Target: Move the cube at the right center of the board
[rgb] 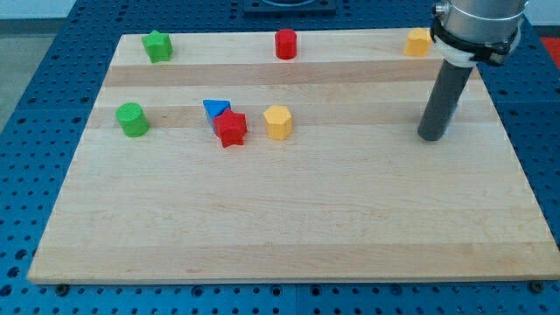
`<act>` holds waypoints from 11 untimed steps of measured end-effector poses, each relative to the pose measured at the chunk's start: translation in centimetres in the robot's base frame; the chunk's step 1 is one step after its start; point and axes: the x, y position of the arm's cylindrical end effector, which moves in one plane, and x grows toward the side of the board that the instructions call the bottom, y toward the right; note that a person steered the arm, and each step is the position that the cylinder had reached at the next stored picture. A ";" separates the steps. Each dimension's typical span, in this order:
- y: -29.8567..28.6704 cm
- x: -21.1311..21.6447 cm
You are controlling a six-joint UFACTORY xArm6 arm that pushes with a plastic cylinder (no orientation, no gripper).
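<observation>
My tip (432, 136) rests on the wooden board (289, 227) at its right centre. The dark rod slants up to the view's top right. No whole cube shows at the right centre. Only a thin blue sliver (461, 98) shows at the rod's right edge, and I cannot tell its shape. The nearest fully visible block is a yellow one (418, 41) at the view's top right, well above my tip.
A green star (157, 45) and a red cylinder (286, 44) sit along the top edge. A green cylinder (133, 119) sits at the left. A blue triangle (214, 108), a red star (231, 129) and a yellow hexagon (277, 122) cluster left of centre.
</observation>
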 end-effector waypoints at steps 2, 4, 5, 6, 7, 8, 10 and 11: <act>-1.8 0.0; -3.6 -1.0; -2.7 -1.3; -1.3 -1.4; -0.6 -1.4; -0.6 -1.4; -2.1 -1.4; -6.0 -2.1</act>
